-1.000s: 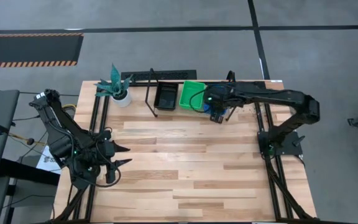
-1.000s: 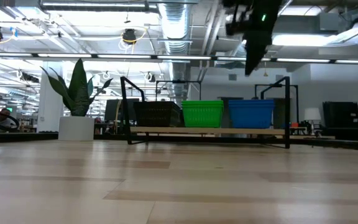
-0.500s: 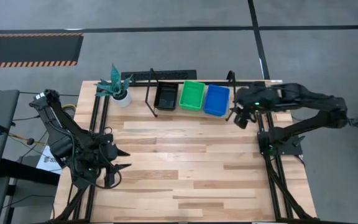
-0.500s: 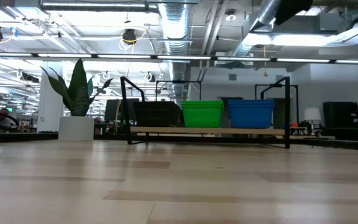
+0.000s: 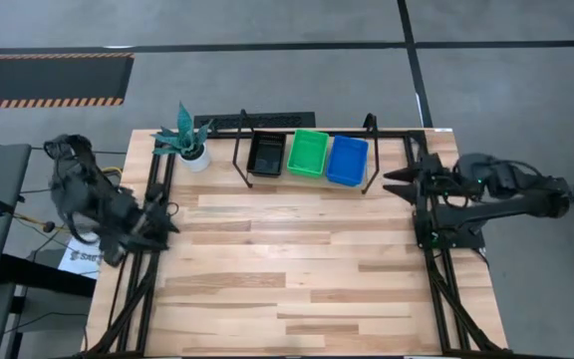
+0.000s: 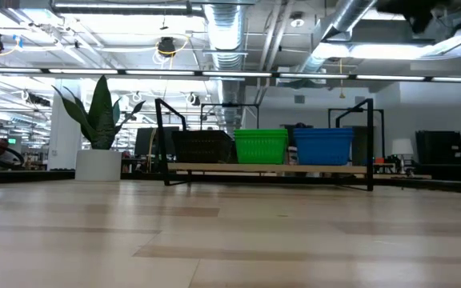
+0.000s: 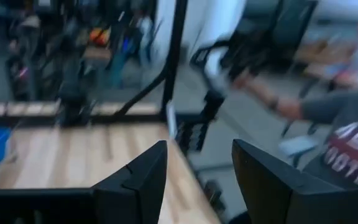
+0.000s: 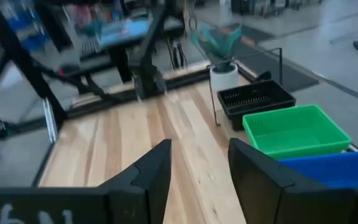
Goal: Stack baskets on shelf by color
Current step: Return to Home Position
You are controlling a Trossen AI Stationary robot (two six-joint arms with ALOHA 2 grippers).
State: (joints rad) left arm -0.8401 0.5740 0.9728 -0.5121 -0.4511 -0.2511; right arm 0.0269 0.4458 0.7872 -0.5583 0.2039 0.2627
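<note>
altogether 3 basket stacks (image 5: pixel 307 154), 1 shelf (image 6: pixel 266 168)

From overhead I get soft, even light on the worktop (image 5: pixel 297 269), with faint shadows; the left arm (image 5: pixel 98 209) smears at nine o'clock. Low down, ceiling strips (image 6: pixel 390 50) glare at one o'clock, above the shelf (image 6: pixel 266 168). My left wrist feed is streaked, perhaps motion blur.

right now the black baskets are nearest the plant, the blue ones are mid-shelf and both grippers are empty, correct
No. The high view shows the green baskets in the middle of the shelf; the blue baskets are at its end farthest from the plant. The black baskets are nearest the plant, and the left gripper and right gripper are empty.
</note>
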